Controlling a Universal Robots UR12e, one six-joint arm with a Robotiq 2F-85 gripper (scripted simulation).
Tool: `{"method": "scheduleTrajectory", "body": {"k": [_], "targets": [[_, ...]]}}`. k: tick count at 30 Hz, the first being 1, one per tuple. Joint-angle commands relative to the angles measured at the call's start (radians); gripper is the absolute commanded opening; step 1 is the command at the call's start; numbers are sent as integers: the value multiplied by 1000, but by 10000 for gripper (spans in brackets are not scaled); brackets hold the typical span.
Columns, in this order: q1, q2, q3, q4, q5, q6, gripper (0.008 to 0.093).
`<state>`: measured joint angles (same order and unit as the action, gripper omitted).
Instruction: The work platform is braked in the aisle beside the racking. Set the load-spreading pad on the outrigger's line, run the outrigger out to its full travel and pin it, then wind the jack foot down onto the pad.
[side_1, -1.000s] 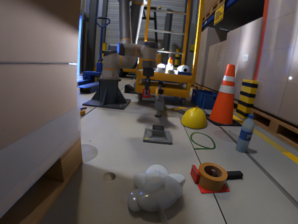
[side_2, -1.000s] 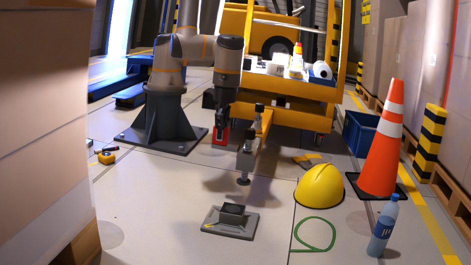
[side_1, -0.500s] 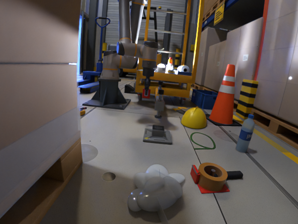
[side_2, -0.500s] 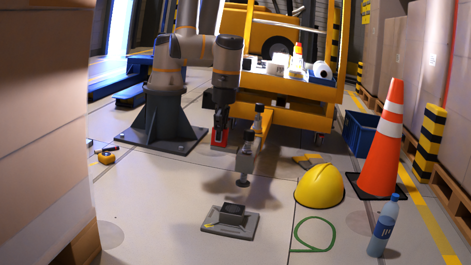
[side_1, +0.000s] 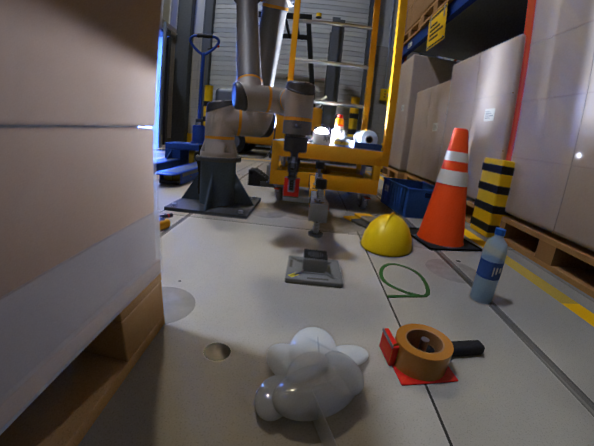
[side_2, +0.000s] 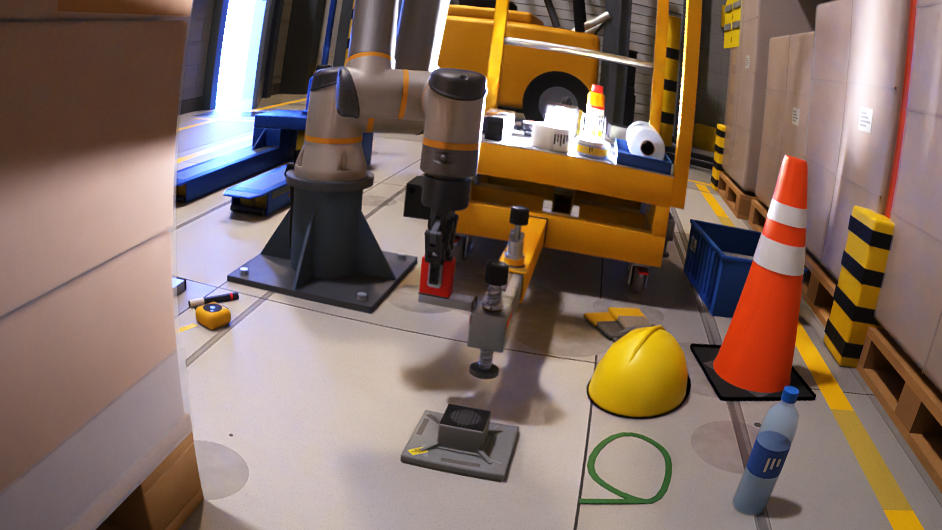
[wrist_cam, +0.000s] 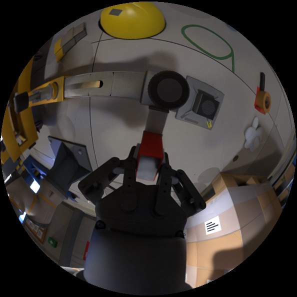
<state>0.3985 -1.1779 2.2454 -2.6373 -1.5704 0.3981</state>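
Observation:
In the aisle in front of the yellow work platform (side_2: 580, 165), a grey load-spreading pad (side_2: 461, 443) (side_1: 315, 269) (wrist_cam: 201, 106) with a raised dark socket lies flat on the floor. The outrigger beam (side_2: 524, 257) (wrist_cam: 91, 86) sticks out from the platform's base toward the pad. At its outer end a jack with a black knob (wrist_cam: 168, 90) (side_2: 496, 272) carries a foot (side_2: 484, 369) (side_1: 315, 231) that hangs above the floor, short of the pad. A red handle (side_2: 438, 277) (side_1: 291, 187) (wrist_cam: 149, 151) juts sideways from the beam's end. My gripper (side_2: 439, 254) (wrist_cam: 149, 166) is closed around that red handle.
Behind the outrigger stands the platform with bottles and a paper roll on its deck. Right of the pad are a yellow hard hat (side_2: 639, 379), an orange cone (side_2: 767, 290), a green cord loop (side_2: 626, 468), a water bottle (side_2: 764, 451) and a blue crate (side_2: 721, 264). Stacked cartons (side_2: 85, 231) wall the left.

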Motion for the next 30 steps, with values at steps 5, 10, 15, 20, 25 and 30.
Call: {"method": "scheduleTrajectory", "body": {"k": [5,10,15,20,25,30], "targets": [[-3,5,-9,2,0,-3,80],[-6,9,-17,6,0,-6,80],[-9,13,-24,9,0,-9,80],[-12,17,-32,13,0,-12,80],[-15,21,-40,16,0,-15,80],[-18,25,-48,20,0,-18,80]]}}
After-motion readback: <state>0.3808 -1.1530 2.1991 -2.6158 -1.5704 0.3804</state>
